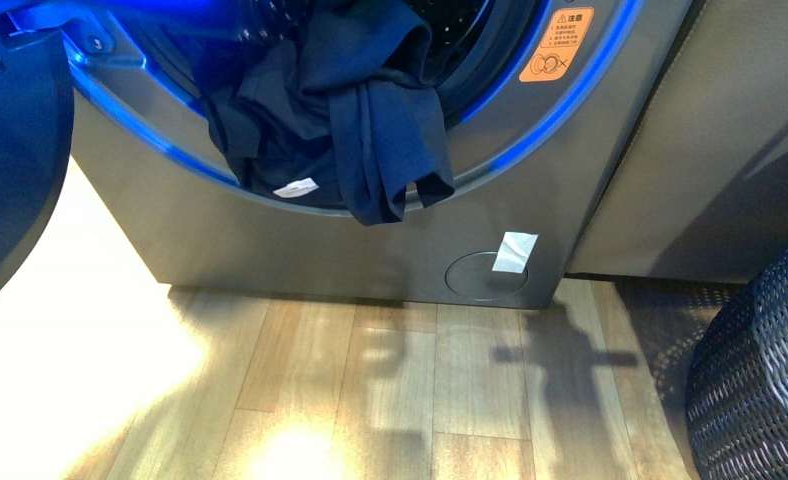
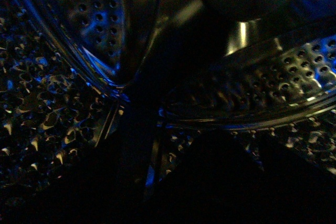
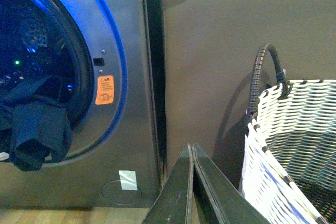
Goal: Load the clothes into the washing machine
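Left wrist view is mostly dark: just the perforated steel drum (image 2: 63,103) with blue glints and a rounded metal hub, lower half near black; the left claw itself doesn't show there, so can't tell how it stands or whether it has anything. Front view shows part of the left arm at the top left, reaching into the drum opening. The top of the porthole is cut off by the frame, and the drum interior behind the cloth is hard to read. The right gripper (image 3: 192,182) shows in its own camera: the two dark fingers (image 3: 178,192) are pressed together edge to edge, no gap, nothing between them, hanging in the air in front of the tan-covered box (image 3: 220,51), touching nothing. The clothes (image 1: 350,110), dark navy, are draped over the lower lip of the washing machine (image 1: 270,230) opening, half in and half out: the bulk sits inside the rim, and a fold hangs down over the grey front panel, white tag (image 1: 296,187) showing at the lower edge. Dark door (image 1: 10,150) is swung open at far left, partly cut off. Orange warning sticker (image 1: 556,45) right of the opening, a white tape scrap (image 1: 515,250) on the round filter cover below. Woven basket (image 3: 294,129) stands right of the machine, on the wood floor (image 1: 370,400).
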{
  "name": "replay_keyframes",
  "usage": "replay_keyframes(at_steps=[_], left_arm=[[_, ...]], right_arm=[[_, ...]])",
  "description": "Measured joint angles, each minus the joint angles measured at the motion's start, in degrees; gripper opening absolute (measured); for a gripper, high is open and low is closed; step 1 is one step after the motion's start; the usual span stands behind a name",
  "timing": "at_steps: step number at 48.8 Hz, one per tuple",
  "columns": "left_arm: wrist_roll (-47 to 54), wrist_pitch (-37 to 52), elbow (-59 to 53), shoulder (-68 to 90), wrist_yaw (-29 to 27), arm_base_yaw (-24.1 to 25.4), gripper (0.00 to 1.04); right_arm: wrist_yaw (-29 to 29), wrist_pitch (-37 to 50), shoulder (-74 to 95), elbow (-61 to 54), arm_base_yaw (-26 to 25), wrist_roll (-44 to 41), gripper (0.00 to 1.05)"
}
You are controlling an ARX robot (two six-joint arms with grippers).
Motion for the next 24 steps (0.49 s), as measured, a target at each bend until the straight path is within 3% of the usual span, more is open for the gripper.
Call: replay_keyframes(at_steps=[2,5,24], left_arm=[[-0.07,0.33,-3.67,-2.45,0.72,-0.2,0.93],[-0.07,1.38,-7.04,-4.5,1.7,-0.39,1.0],[-3.8,9.16,-32.63,-18.47,5.11,-1.33,0.98]], right_arm=[[0.0,0.0,0.0,0.0,0.0,0.0,0.02],[0.0,0.0,0.0,0.0,0.0,0.0,0.02],[0.0,0.0,0.0,0.0,0.0,0.0,0.02]])
